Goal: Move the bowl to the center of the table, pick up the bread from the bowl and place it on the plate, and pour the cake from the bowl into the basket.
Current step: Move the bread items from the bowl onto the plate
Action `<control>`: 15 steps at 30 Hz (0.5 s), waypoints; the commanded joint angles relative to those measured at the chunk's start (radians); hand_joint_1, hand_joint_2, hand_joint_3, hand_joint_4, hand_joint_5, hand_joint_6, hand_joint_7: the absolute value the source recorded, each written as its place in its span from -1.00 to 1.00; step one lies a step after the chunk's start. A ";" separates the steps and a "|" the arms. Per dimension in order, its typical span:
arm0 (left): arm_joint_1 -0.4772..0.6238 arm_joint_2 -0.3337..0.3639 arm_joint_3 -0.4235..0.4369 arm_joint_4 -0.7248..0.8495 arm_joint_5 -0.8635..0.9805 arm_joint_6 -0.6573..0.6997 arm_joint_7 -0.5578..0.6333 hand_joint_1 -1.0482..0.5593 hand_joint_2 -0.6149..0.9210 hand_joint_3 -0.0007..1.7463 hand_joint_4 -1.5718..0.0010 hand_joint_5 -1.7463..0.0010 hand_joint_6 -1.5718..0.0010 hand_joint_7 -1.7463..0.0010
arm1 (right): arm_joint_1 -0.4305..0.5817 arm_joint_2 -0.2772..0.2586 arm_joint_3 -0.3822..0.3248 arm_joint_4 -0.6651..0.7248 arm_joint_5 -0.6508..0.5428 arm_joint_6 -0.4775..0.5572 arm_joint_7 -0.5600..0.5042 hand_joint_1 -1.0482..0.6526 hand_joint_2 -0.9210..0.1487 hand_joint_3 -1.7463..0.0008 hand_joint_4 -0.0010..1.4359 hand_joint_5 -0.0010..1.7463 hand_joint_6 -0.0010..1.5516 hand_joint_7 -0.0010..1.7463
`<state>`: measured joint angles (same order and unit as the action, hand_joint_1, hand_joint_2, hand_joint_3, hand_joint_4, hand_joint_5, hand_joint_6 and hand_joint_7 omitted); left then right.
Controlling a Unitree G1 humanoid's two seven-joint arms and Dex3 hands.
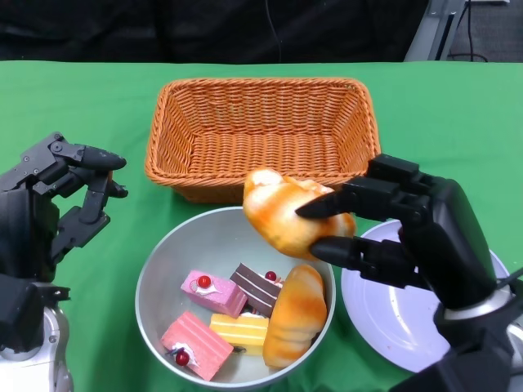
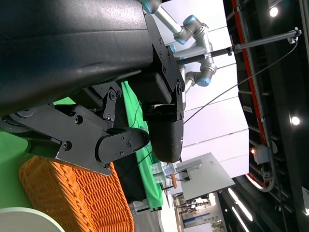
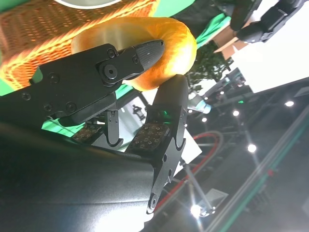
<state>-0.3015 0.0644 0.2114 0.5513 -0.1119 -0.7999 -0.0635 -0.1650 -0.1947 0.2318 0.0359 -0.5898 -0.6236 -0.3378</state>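
A: Right hand point(image 1: 384, 229) status?

B: Clamped on a bread roll point(image 1: 282, 208). Pinched betw upper and lower fingers point(image 1: 343, 200), held up off the bowl point(image 1: 155, 269), over its far-right rim. Just in front of basket point(image 1: 261, 131) near wall.

A: Confirmed from wrist cam?

B: Yes. Right wrist view: roll point(image 3: 159, 43) gripped betw black fingers point(image 3: 145, 53), basket weave point(image 3: 34, 48) behind it. Right hand point(image 3: 159, 67) only pinching it.

A: Left hand point(image 1: 61, 192)?

B: Holding nothing. Fingers closed, slightly curled, hovering left of bowl, not touching it. Left wrist view mostly own shell + fingers point(image 2: 164, 130); basket corner point(image 2: 77, 198) visible, green cloth point(image 2: 9, 159) too. Pale rim at pic corner prob the bowl, can't say for sure.

A: Bowl contents?

B: Second bread point(image 1: 296, 314) lying at right side, leaning on inner wall. Cakes: pink w/ cherry point(image 1: 212, 292), chocolate w/ cherry point(image 1: 260, 287), yellow point(image 1: 239, 329), another pink point(image 1: 196, 343) at front. All resting on bowl bottom, packed close, touching.

A: Bowl position?

B: Metal bowl sits mid-table, front of basket, near but apart from it. Plate point(image 1: 392, 318) just right of bowl, rims close; partly hidden under right hand and forearm. Visible part bare white.

A: Basket?

B: Orange wicker, rectangular, upright, behind the bowl on green table point(image 1: 458, 114).
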 commanded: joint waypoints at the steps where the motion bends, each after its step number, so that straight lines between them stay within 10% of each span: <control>1: -0.004 0.019 0.014 0.003 -0.012 0.005 0.004 0.17 0.76 -0.18 -0.07 -0.64 -0.15 -0.15 | 0.028 -0.017 -0.033 -0.034 0.042 0.004 0.028 0.13 -0.85 0.96 0.18 0.44 0.22 -0.07; 15: -0.007 0.029 0.013 0.022 -0.009 -0.008 -0.001 0.18 0.78 -0.21 -0.07 -0.63 -0.16 -0.13 | 0.154 -0.020 -0.122 -0.098 0.094 0.001 0.057 0.21 -0.84 0.93 0.17 0.47 0.17 0.12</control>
<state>-0.3019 0.0722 0.2158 0.5694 -0.1200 -0.8000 -0.0650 -0.0255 -0.2029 0.1314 -0.0419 -0.5164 -0.6144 -0.2858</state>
